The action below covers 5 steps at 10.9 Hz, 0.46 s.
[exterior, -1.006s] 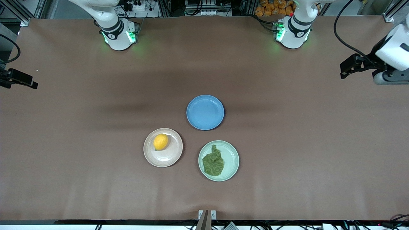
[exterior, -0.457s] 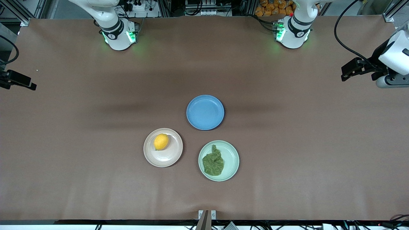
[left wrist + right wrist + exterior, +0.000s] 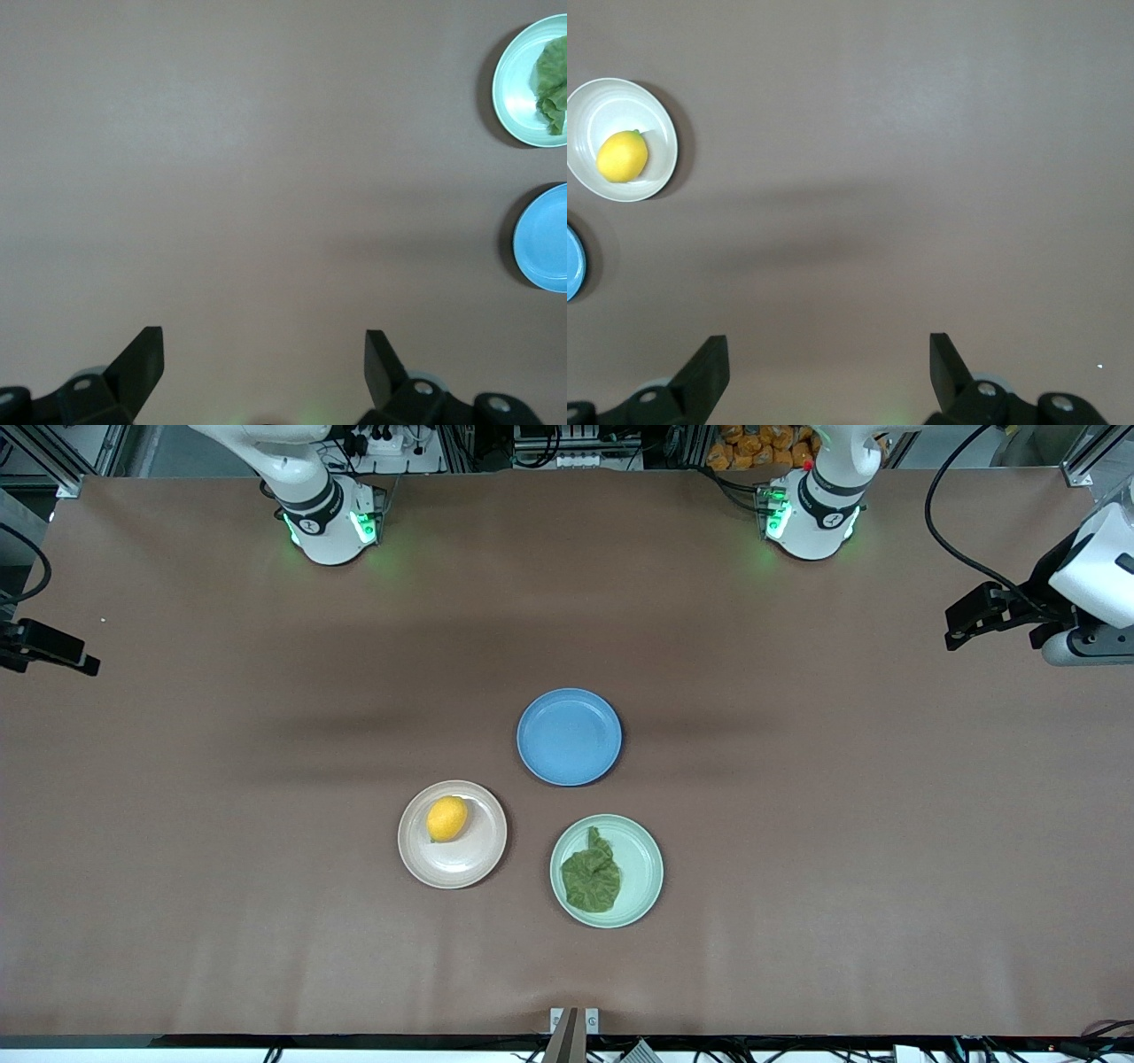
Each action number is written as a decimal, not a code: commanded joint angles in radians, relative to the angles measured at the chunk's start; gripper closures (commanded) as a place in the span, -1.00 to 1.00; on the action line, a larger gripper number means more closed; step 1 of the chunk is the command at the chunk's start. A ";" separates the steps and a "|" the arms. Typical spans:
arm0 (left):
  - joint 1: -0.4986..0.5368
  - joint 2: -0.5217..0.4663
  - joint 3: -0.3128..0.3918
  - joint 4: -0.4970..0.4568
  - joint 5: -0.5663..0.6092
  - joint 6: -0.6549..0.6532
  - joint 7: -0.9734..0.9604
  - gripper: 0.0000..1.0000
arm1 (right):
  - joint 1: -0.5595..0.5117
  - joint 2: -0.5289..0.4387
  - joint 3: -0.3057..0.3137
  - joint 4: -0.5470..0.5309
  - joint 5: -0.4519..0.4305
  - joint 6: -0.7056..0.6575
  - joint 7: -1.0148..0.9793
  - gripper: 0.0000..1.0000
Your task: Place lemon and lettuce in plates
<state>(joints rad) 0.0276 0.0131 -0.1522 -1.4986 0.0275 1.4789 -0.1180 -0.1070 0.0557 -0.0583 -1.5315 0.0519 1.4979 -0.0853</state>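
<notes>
Landmark: blue plate (image 3: 569, 736), mid-table, bare.

Lemon (image 3: 446, 818) sits in beige-pink plate (image 3: 453, 865); that plate nearer front camera than blue plate, toward right arm's end.

Lettuce (image 3: 592, 880) lies in mint-green plate (image 3: 642, 868); that plate nearer front camera than blue plate, slightly toward left arm's end. All three plates close together, not touching.

My left gripper (image 3: 264, 354) spread wide, holding nothing, over bare table well apart from blue plate, at left arm's end.

My right gripper (image 3: 829, 356) spread wide, holding nothing, over bare table well apart from blue plate, at right arm's end.
</notes>
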 commanded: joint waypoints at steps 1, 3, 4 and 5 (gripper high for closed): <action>0.017 -0.016 0.002 -0.006 -0.012 0.006 0.020 -1.00 | 0.026 -0.014 -0.003 0.010 -0.006 -0.028 0.001 -1.00; 0.017 -0.016 0.003 -0.006 -0.014 0.006 0.015 -1.00 | 0.056 -0.014 -0.006 0.010 -0.020 -0.048 0.001 -1.00; 0.015 -0.016 0.003 -0.006 -0.014 0.006 0.017 -1.00 | 0.062 -0.014 -0.003 0.011 -0.036 -0.054 0.001 -1.00; 0.015 -0.016 0.003 -0.006 -0.017 0.006 0.012 -1.00 | 0.066 -0.014 -0.003 0.017 -0.041 -0.070 0.002 -1.00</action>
<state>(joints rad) 0.0372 0.0131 -0.1487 -1.4985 0.0275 1.4792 -0.1180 -0.0604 0.0554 -0.0581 -1.5237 0.0389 1.4626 -0.0852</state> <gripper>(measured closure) 0.000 0.000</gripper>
